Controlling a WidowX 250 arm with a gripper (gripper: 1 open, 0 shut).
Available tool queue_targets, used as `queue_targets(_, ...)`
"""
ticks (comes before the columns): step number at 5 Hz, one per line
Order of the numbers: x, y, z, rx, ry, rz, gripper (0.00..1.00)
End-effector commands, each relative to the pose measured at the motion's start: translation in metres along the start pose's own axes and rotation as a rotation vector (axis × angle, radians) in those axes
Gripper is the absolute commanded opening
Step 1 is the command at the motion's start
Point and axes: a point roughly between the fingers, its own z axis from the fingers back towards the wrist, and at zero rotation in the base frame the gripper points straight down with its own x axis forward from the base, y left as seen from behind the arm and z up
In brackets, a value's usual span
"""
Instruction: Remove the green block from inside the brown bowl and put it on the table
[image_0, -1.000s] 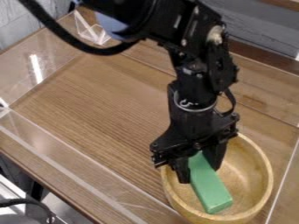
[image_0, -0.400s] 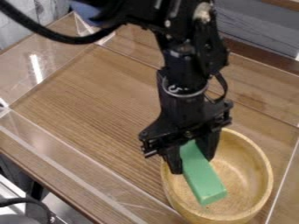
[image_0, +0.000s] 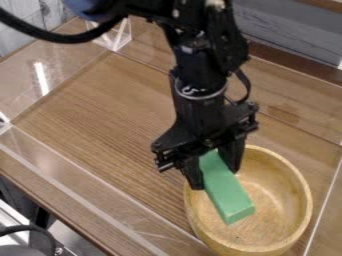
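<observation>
My black gripper (image_0: 211, 166) points straight down and is shut on the upper end of the green block (image_0: 230, 198). The block hangs tilted, its lower end slanting down to the right over the inside of the brown bowl (image_0: 302, 196). Whether that end touches the bowl's floor I cannot tell. The bowl stands at the front right of the wood-grain table (image_0: 107, 110). The gripper hovers above the bowl's left rim.
Low clear acrylic walls (image_0: 60, 165) edge the table along the front and left. The arm's black body and cable (image_0: 80, 35) reach in from the upper left. Bare striped tabletop stretches to the left of the bowl and behind it.
The gripper has risen and shifted left with the green block in its grip. The block has come up from lying in the bowl to hanging higher over it.
</observation>
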Motion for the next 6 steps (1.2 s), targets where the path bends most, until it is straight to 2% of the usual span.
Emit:
queue_targets(1,0.005,-0.001,0.011,-0.042,-0.006,0.008,0.0)
queue_targets(6,0.013,0.006,0.026,-0.102,-0.008,-0.021,0.0)
